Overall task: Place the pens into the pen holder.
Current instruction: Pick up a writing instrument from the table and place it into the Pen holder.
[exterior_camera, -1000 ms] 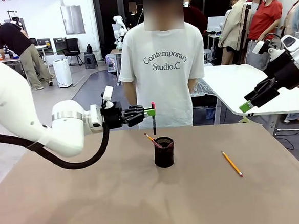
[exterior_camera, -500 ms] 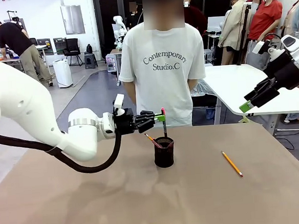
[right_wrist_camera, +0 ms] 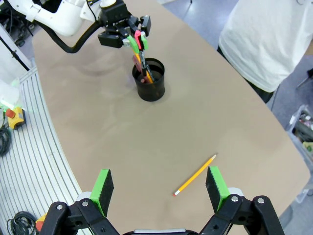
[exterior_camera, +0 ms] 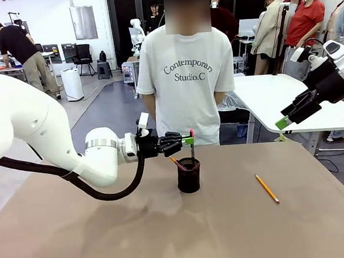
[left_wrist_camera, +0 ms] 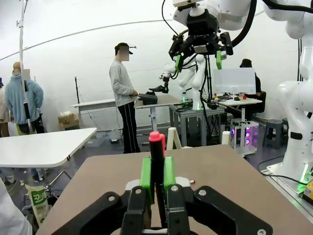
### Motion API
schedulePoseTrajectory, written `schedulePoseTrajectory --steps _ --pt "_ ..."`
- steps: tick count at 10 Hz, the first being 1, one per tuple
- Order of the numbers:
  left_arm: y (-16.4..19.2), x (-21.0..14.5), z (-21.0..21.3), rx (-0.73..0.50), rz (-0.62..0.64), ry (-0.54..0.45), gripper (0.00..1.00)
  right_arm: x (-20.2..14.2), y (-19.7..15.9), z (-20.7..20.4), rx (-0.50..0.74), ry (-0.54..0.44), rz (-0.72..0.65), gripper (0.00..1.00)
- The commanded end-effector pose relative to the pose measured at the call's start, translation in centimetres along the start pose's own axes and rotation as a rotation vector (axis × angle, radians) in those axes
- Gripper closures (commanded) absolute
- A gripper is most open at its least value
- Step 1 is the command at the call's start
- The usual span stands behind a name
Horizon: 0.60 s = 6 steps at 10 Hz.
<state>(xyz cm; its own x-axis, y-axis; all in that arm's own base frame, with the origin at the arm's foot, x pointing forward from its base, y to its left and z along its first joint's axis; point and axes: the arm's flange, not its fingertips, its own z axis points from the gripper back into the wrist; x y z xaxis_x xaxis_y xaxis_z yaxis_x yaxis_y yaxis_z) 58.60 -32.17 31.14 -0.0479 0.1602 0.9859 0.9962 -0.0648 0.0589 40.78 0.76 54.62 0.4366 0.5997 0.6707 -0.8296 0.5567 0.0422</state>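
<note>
on the table [exterior_camera: 108, 228] the pen holder [exterior_camera: 188, 178] hides the black pen's [exterior_camera: 192, 150] tip.

We count one black pen [exterior_camera: 192, 150] with red ends, one pinkish-red pencil [exterior_camera: 175, 162] and two yellow-orange pencils [exterior_camera: 267, 188]: four in total. We count one mesh pen holder [exterior_camera: 189, 176]. We count two pincers: one left pincer [exterior_camera: 189, 141], one right pincer [right_wrist_camera: 160, 187]. We count one tabletop [exterior_camera: 109, 239] and one person [exterior_camera: 186, 81] at it.
</note>
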Motion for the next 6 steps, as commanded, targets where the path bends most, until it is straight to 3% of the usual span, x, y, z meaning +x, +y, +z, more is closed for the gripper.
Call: schedulePoseTrajectory --steps 1,6 --pt "0.58 0.01 -0.17 -0.008 0.002 0.021 1.0 0.08 -0.14 0.02 0.008 -0.016 0.005 0.0" --pt "0.55 0.06 -0.03 -0.008 -0.015 0.026 0.06 0.08 -0.14 0.02 0.008 -0.016 0.005 0.0"
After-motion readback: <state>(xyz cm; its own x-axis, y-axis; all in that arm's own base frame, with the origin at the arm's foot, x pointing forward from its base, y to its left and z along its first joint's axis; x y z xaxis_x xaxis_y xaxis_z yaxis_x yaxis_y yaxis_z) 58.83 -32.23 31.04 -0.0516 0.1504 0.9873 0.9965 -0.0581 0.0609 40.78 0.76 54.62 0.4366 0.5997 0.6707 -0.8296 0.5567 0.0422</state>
